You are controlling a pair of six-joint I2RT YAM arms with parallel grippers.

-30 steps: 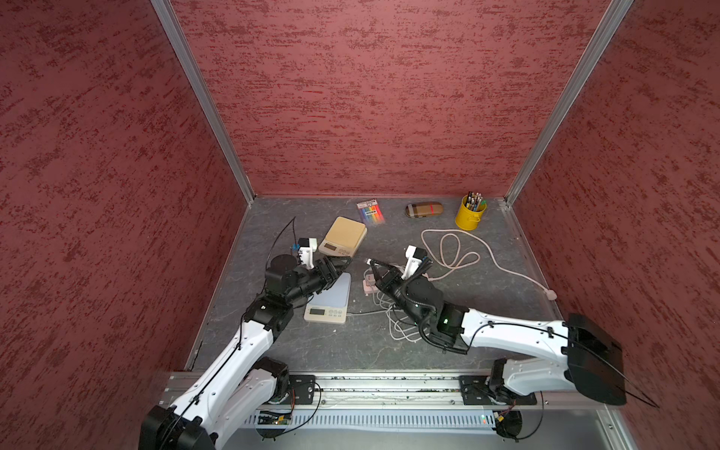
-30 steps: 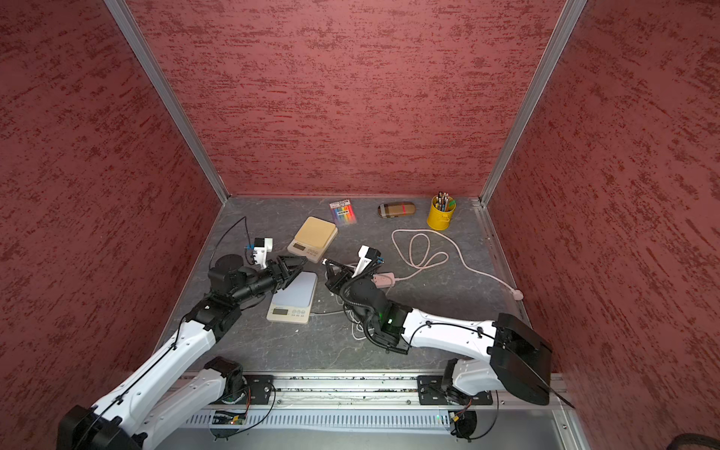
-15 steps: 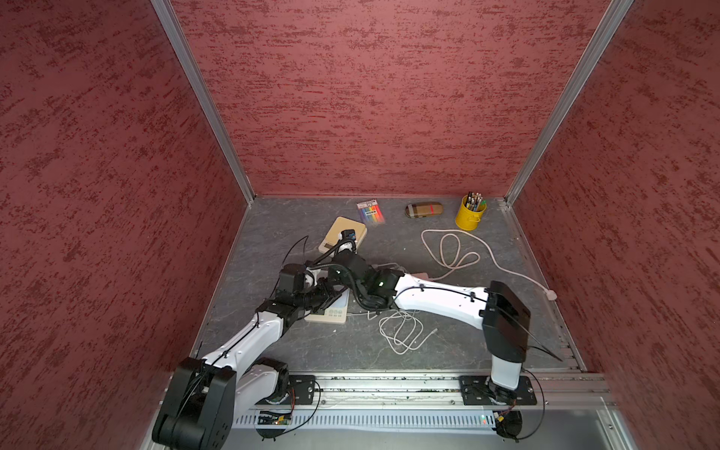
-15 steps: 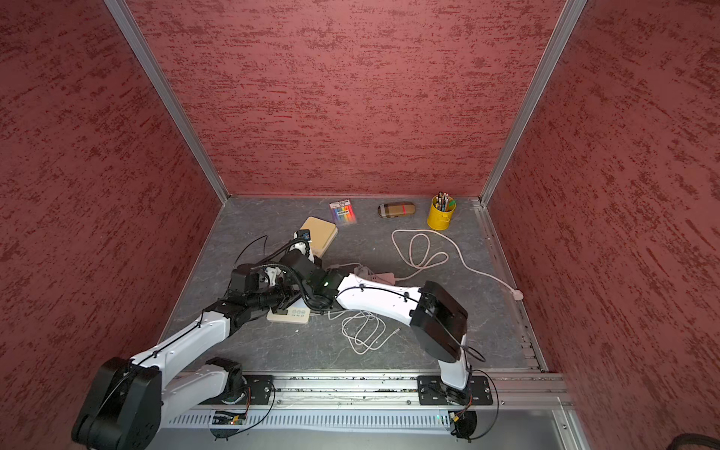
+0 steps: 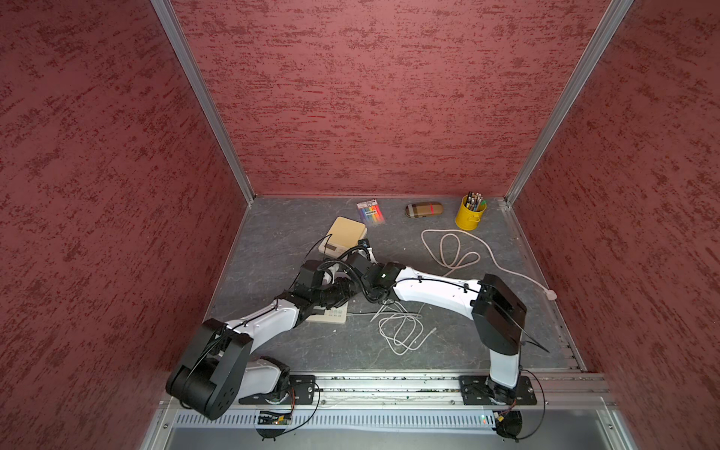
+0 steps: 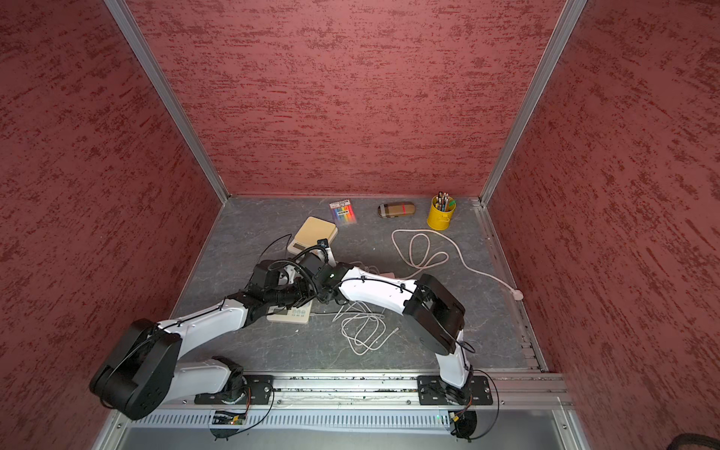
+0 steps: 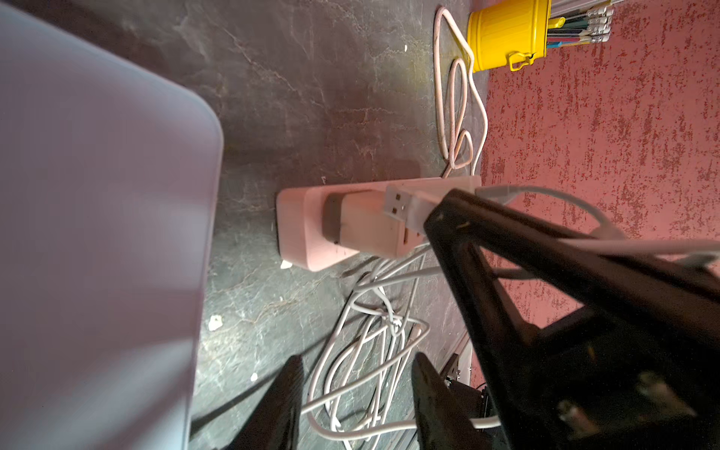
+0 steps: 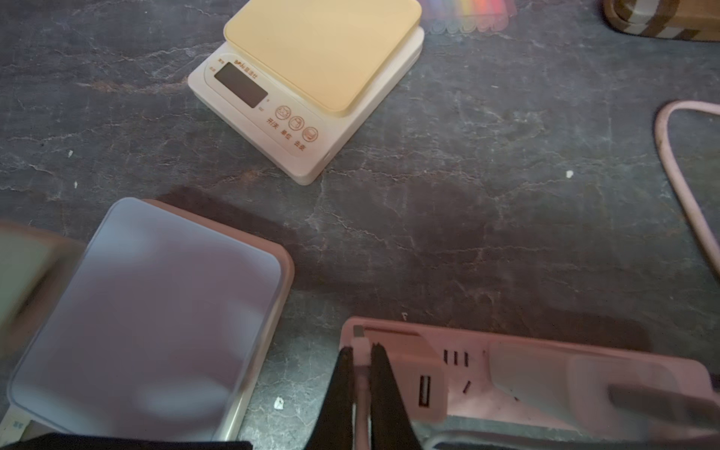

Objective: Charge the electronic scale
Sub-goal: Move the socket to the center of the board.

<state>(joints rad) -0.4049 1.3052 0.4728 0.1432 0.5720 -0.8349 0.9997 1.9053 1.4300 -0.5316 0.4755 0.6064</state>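
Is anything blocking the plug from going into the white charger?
No, nothing visible. The right gripper holds the USB plug right beside the white charger on the pink power strip, and the charger's port looks empty.

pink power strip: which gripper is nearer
Right. The right gripper, shut on a white usb plug, is over the power strip; the left gripper is apart, beside the lavender-topped scale.

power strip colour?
The power strip is pink; it shows best in the right wrist view.
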